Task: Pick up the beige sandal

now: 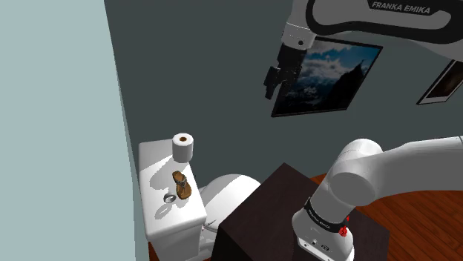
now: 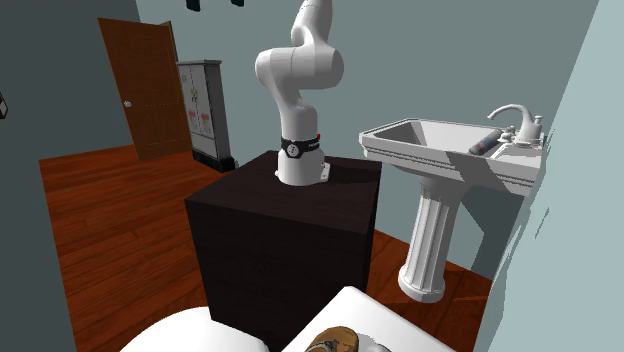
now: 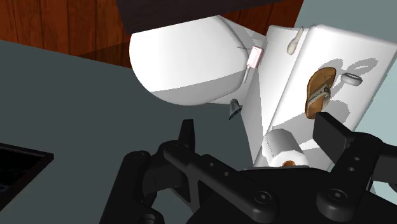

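A tan-brown sandal (image 1: 181, 185) with darker straps lies flat on the white toilet tank lid (image 1: 152, 159), between a toilet paper roll (image 1: 182, 147) and a small metal piece (image 1: 170, 199). My gripper (image 1: 270, 87) hangs high above and toward the shoulder view's right of the tank, in front of a framed picture, and holds nothing. In the wrist view the sandal (image 3: 318, 91) is far beyond the gripper (image 3: 259, 127), whose black fingers (image 3: 188, 133) stand wide apart. The sandal's tip (image 2: 335, 342) shows at the second exterior view's lower edge.
The closed toilet lid (image 1: 230, 189) lies between the tank and the dark stand (image 1: 260, 215). A grey wall with a framed picture (image 1: 330, 78) stands behind. A pedestal sink (image 2: 450, 160), a wooden door (image 2: 140, 90) and a cabinet (image 2: 205, 110) stand farther off.
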`<act>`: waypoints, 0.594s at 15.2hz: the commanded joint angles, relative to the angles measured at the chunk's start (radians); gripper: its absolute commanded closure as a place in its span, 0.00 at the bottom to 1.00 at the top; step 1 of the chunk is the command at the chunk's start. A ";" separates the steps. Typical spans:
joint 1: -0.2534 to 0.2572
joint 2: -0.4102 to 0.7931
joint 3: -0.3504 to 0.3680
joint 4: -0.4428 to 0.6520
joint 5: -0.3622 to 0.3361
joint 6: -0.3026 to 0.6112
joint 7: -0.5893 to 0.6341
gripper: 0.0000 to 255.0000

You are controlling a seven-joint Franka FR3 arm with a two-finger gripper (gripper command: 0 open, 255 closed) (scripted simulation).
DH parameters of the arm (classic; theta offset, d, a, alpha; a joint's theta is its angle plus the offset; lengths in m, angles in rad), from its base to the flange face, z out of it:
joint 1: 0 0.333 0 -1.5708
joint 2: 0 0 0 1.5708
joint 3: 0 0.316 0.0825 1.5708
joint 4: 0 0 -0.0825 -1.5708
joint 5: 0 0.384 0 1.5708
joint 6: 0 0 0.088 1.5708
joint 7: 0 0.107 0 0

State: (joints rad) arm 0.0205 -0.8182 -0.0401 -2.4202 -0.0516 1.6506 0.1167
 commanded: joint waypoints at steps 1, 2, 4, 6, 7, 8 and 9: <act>0.000 0.000 0.000 0.000 0.000 0.000 0.000 0.00; 0.004 0.013 0.010 -0.019 0.007 0.030 0.014 0.00; 0.012 0.045 0.031 -0.053 0.022 0.092 0.042 0.00; 0.020 0.082 0.052 -0.082 0.036 0.155 0.070 0.00; 0.025 0.103 0.062 -0.095 0.042 0.186 0.083 0.00; 0.029 0.126 0.073 -0.106 0.049 0.219 0.097 0.00; 0.033 0.150 0.083 -0.116 0.055 0.251 0.111 0.00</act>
State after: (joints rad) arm 0.0494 -0.6888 0.0330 -2.5218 -0.0032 1.8663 0.2137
